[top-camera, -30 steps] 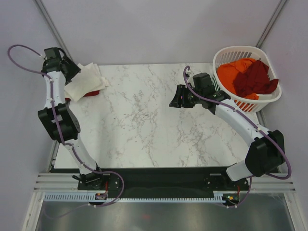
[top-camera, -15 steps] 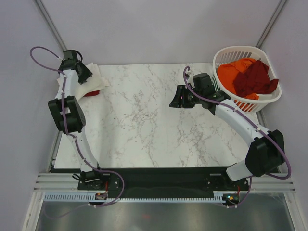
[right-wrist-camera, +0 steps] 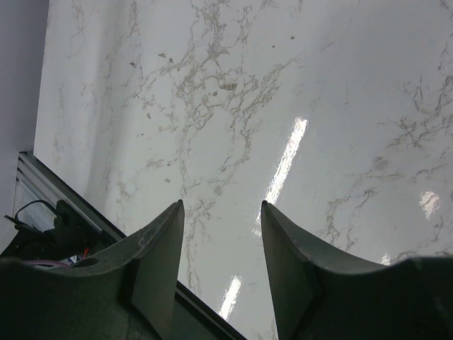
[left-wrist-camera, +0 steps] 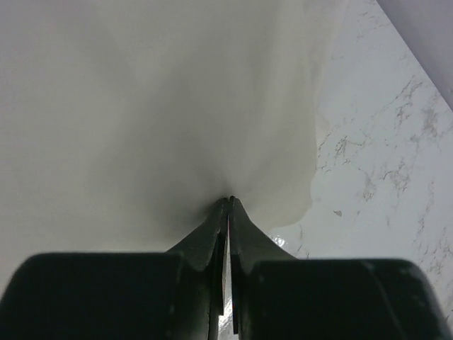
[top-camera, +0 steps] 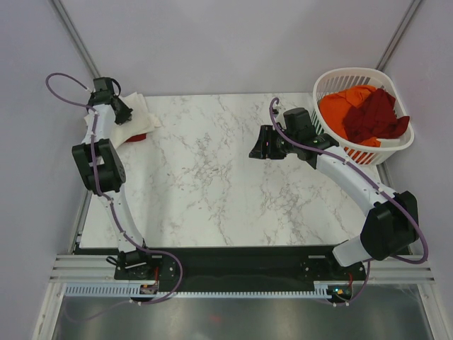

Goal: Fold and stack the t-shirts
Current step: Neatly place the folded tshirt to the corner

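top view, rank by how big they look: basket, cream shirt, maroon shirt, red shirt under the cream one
1. laundry basket
2. cream-white shirt and maroon shirt: about alike, not ranked
3. red shirt: only a sliver shows

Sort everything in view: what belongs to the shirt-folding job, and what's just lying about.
Job: cream shirt, pinched by the left claw; red shirt peeking from under it; orange shirt and maroon shirt in the basket; right claw, open.
Just there: basket; table.
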Controlling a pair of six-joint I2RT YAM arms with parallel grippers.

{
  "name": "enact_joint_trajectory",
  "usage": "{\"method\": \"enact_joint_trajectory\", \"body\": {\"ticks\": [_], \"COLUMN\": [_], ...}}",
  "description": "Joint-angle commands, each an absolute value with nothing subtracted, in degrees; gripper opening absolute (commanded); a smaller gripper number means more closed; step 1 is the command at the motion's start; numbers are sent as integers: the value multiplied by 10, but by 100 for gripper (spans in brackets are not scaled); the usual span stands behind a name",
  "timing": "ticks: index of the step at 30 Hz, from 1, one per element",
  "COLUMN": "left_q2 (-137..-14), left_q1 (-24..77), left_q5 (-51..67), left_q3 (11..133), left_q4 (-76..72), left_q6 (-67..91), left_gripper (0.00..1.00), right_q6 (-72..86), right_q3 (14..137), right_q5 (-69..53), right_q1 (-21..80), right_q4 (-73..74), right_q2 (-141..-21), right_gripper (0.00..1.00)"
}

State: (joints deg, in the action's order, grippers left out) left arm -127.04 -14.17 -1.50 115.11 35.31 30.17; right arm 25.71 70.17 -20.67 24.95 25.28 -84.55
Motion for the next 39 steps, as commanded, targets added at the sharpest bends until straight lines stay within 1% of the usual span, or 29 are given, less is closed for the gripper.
{"method": "enact_joint_trajectory", "body": {"ticks": [1,3,8,9,12,13,18,19,21,23,24,26,27,28,29,30,31,32,33,34,35,36,37,39], "left_q2": [-1298,-1313,-1311,-1311,-1282,-1253,-1158,-1143,-1089,-1043,-995,-949,-894,-868,-834,-802,-732,-697,-665,-604,-580,-557,-542,-504], "left_q1": [-145,-145,-153,-159,-157,-155,-151,-151,-150,-150,-150,-150,-150,-149,-146,-143,-142,-140,-139,-137,-137,-137,-136,-137], "left_q5": [-26,-20,-25,-12,-3,10,38,40,45,38,35,40,45,50,54,60,69,77,90,95,98,111,114,133], "left_q3": [1140,1154,1178,1186,1196,1198,1219,1220,1210,1174,1160,1107,1085,1035,1005,972,900,859,820,750,721,695,658,630], "left_q4": [338,339,356,366,377,377,377,377,378,377,377,377,377,375,373,367,343,324,308,278,267,259,254,252], "left_q6": [294,288,292,294,288,285,274,272,269,264,261,246,241,229,222,220,214,214,214,218,222,226,234,240], "left_gripper": [8,6,8,7,7,9,25,32,39,42,45,51,67,78,88,100,100,100,100,100,100,100,100,100], "right_q6": [255,254,251,250,248,247,242,241,239,238,236,231,222,219,218,218,221,222,226,233,239,245,250,264], "right_q3": [701,702,704,706,708,707,713,713,713,706,706,704,707,708,707,704,701,692,686,680,667,658,650,623], "right_q5": [-206,-206,-199,-198,-194,-194,-194,-192,-190,-199,-205,-219,-220,-217,-212,-207,-205,-202,-200,-196,-193,-192,-195,-213], "right_q1": [248,248,249,248,249,248,249,249,248,250,250,253,257,258,258,260,261,261,263,262,264,265,265,268], "right_q4": [238,239,243,243,243,243,241,239,232,220,212,202,194,192,186,171,161,151,129,119,108,79,61,11], "right_q2": [-846,-846,-844,-843,-847,-847,-852,-851,-850,-846,-839,-825,-809,-798,-786,-763,-751,-739,-717,-707,-697,-676,-665,-637], "right_gripper": [56,56,56,56,56,56,56,56,56,56,56,58,62,64,69,73,76,80,86,89,91,98,98,98]}}
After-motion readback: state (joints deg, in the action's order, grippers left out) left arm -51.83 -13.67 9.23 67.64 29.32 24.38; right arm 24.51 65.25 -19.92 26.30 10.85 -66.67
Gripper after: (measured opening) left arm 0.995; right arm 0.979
